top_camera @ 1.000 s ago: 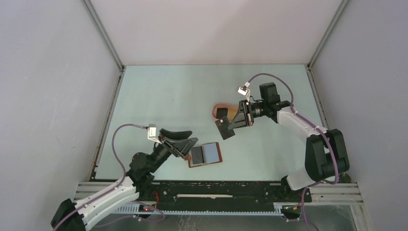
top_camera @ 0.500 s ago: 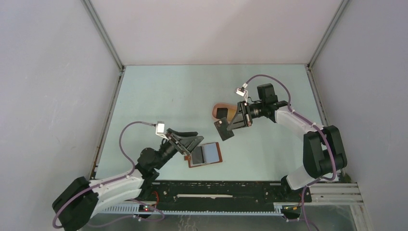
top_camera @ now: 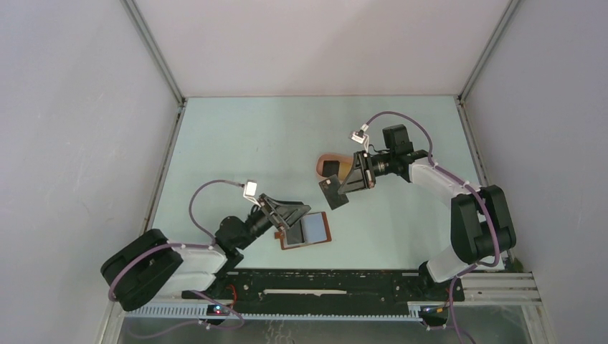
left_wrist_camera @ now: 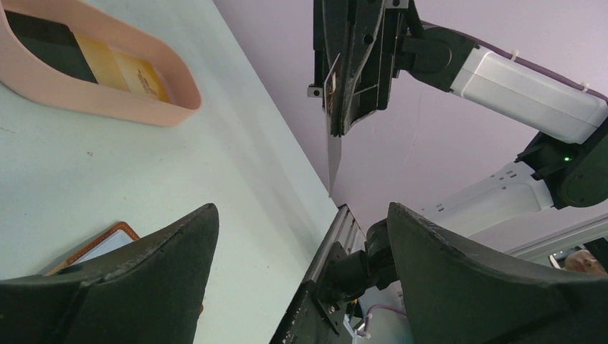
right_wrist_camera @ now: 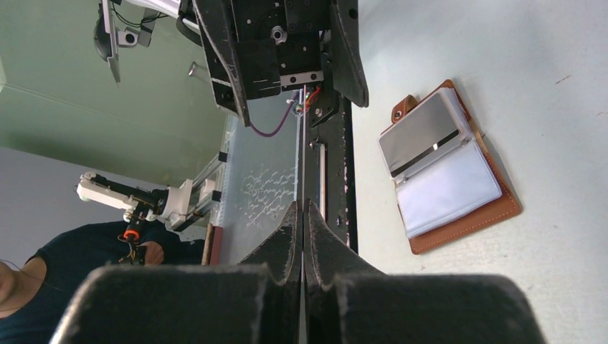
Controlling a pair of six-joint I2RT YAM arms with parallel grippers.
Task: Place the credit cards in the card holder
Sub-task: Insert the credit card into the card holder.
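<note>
Right gripper (right_wrist_camera: 302,218) pinches a card (top_camera: 333,193) in mid-air between tray (left_wrist_camera: 93,94) and open holder (top_camera: 314,231). Left gripper (left_wrist_camera: 301,211) hovers over the holder, jaws spread. Next, seemingly: guiding the card's edge into a pocket.

Table (top_camera: 236,143): pale blue-green top, flat, grey walls on 3 sides. Two things sit straight on it. Card holder (top_camera: 315,229), red-brown leather, lies open & flat w/ clear pockets up, below the left gripper (top_camera: 300,218) fingertips. From above they hide part of it; not touching. Pink oval tray (left_wrist_camera: 86,100) sits further back, just behind the right gripper (top_camera: 343,188) fingers, apart from the holder. Tan & black credit cards (left_wrist_camera: 107,61) lie inside it, not on the table itself.
</note>
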